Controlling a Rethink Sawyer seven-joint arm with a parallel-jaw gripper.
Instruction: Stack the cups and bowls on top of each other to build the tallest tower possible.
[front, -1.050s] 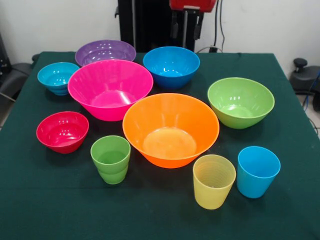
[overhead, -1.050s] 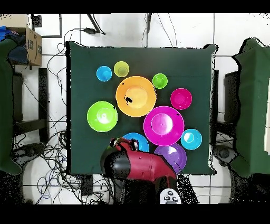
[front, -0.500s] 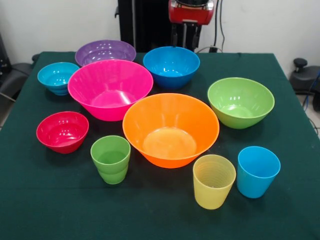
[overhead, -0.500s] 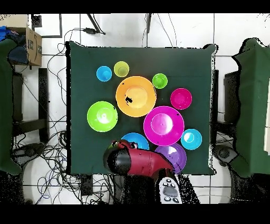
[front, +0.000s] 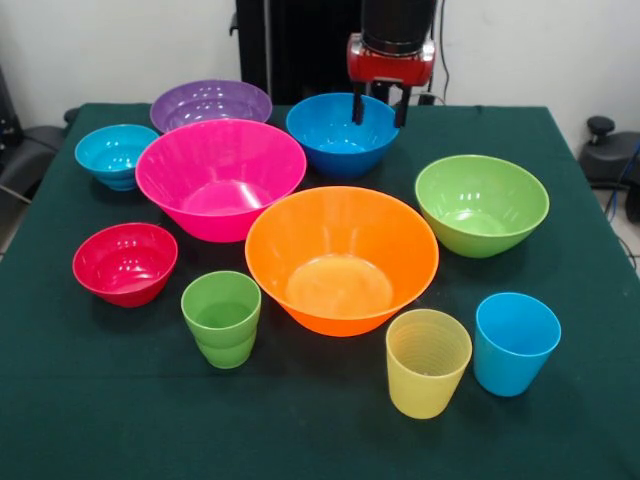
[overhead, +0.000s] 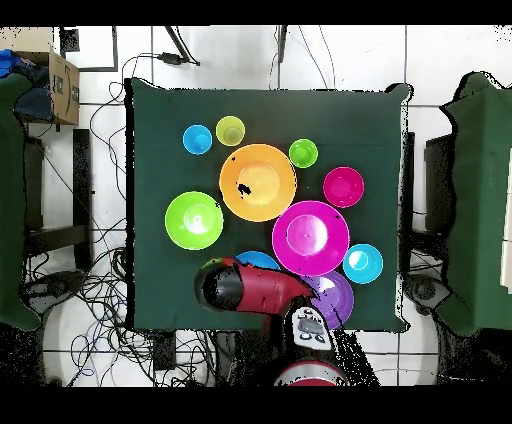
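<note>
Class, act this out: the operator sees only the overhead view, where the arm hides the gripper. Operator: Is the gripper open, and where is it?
Observer: Open and empty. In the front view the gripper hangs at the blue bowl, by its rim.
Operator: Which cup has a stepped side?
Observer: The green cup; its lower body narrows in a step.
Operator: And the yellow cup?
Observer: The yellow cup has fine ridges round its wall.

My arm (overhead: 250, 288) is covering most of the blue bowl (overhead: 262, 260) overhead; the front view's top edge is cutting off my arm.
</note>
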